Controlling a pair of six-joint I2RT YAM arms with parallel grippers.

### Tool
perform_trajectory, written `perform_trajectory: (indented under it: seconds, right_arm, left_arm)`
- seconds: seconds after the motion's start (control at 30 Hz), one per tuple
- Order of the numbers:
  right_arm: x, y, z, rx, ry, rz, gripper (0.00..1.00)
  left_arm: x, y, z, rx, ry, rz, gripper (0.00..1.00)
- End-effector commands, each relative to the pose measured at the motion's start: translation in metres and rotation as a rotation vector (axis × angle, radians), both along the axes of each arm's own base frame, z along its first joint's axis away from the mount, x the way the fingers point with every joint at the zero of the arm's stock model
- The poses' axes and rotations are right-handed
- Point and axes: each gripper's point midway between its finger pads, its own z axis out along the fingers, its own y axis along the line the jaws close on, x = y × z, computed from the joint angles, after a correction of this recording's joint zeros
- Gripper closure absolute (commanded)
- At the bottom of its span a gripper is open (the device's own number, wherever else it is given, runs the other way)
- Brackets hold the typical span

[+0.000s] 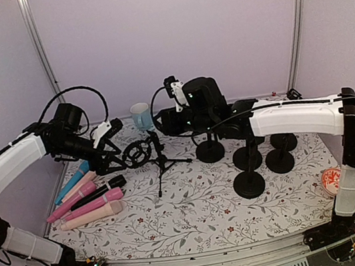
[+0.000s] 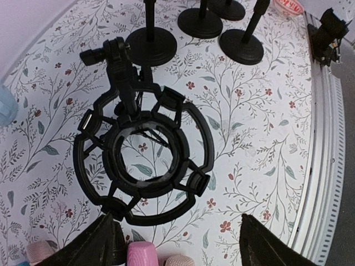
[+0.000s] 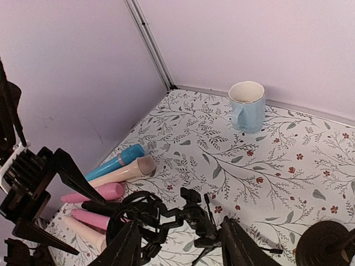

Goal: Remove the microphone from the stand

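— While the stand (image 1: 159, 156) sits on the bench (image 1: 211, 217), where're the mics (image 1: 93, 204)?
— Bunched flat near its left edge, just beside the stand. Left end effector (image 2: 178, 235) released, close to the shock mount (image 2: 145, 160). Right end effector (image 3: 180, 246) released too, w/ fingers (image 3: 126, 246) apart above the stand.

Shock mount (image 1: 137, 154) on tripod stand (image 1: 162, 161), left of centre on floral table (image 1: 199, 224). Left gripper (image 1: 116, 161) just beside mount; right gripper (image 1: 164, 123) above stand. Loose microphones (image 1: 87, 200) lying at left. Blue mug (image 1: 141, 116) at back. Round-base stands (image 1: 249, 182) clustered right.
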Motion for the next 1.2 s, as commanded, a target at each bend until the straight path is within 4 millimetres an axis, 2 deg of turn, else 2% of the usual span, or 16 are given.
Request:
perform_trajectory:
  seconds: [0.0, 0.03, 0.1, 0.23, 0.37, 0.53, 0.6, 0.77, 0.8, 0.97, 1.1, 1.17]
  right_arm:
    - [-0.008, -0.019, -0.013, -0.031, 0.047, -0.043, 0.39]
    - [-0.009, -0.025, -0.013, -0.04, 0.038, -0.068, 0.27]
    - [-0.018, -0.035, -0.014, -0.06, 0.025, -0.092, 0.01]
    - [-0.033, -0.067, 0.013, -0.035, -0.026, -0.142, 0.01]
    - [-0.044, -0.115, 0.044, -0.028, -0.077, -0.233, 0.01]
    - [-0.051, -0.191, 0.051, -0.041, -0.09, -0.405, 0.01]
    - [-0.05, -0.224, 0.044, -0.033, -0.079, -0.479, 0.01]
    - [-0.049, -0.304, -0.001, -0.076, -0.059, -0.69, 0.01]
    - [-0.05, -0.314, -0.007, -0.077, -0.054, -0.713, 0.01]
    - [-0.063, -0.348, -0.032, -0.063, -0.038, -0.78, 0.01]
    - [-0.076, -0.361, -0.052, -0.04, -0.003, -0.787, 0.01]
    - [-0.079, -0.364, -0.07, -0.059, 0.019, -0.791, 0.01]
  left_arm:
    - [-0.008, 0.004, -0.004, 0.017, 0.008, 0.026, 0.16]
    - [-0.008, 0.007, -0.005, 0.021, 0.004, 0.045, 0.04]
    - [-0.007, 0.014, -0.004, 0.028, -0.019, 0.086, 0.01]
    - [0.001, 0.038, 0.004, 0.034, -0.102, 0.189, 0.01]
    - [0.012, 0.068, 0.012, 0.04, -0.183, 0.306, 0.01]
    - [0.025, 0.099, 0.011, 0.043, -0.256, 0.454, 0.01]
    - [0.029, 0.108, 0.004, 0.04, -0.269, 0.511, 0.01]
    - [0.035, 0.117, -0.009, 0.004, -0.324, 0.57, 0.01]
    - [0.036, 0.118, -0.012, -0.006, -0.338, 0.574, 0.01]
    - [0.042, 0.12, -0.027, -0.059, -0.377, 0.604, 0.01]
    - [0.048, 0.124, -0.033, -0.096, -0.426, 0.645, 0.01]
    - [0.05, 0.126, -0.038, -0.105, -0.433, 0.657, 0.01]
